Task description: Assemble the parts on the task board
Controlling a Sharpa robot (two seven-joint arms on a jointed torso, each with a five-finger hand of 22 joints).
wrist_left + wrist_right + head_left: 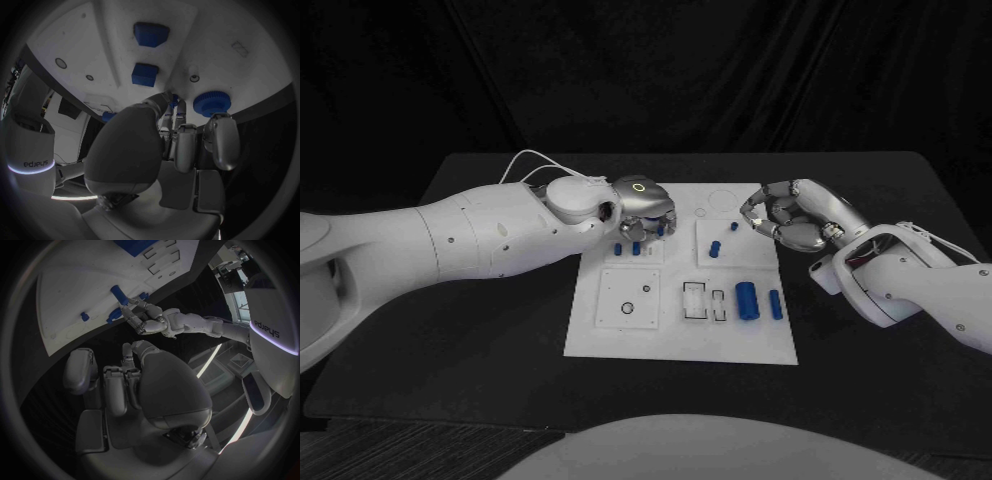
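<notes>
Fingers (164, 100) of the left hand (640, 205) reach down onto a small blue part (174, 101) near the task board's (629, 340) far edge, seemingly pinching it. Right hand (783, 212) hovers curled and empty beside the board's far right corner.

The robot's left arm reaches in across its front, its left hand (640, 205) bent downward at the wrist, fingers (177, 107) drawn together and pointing down. Opposite it, well apart, the right hand (783, 212) hangs from a cocked wrist, its fingers (115, 387) curled inward, nothing visible between them.
</notes>
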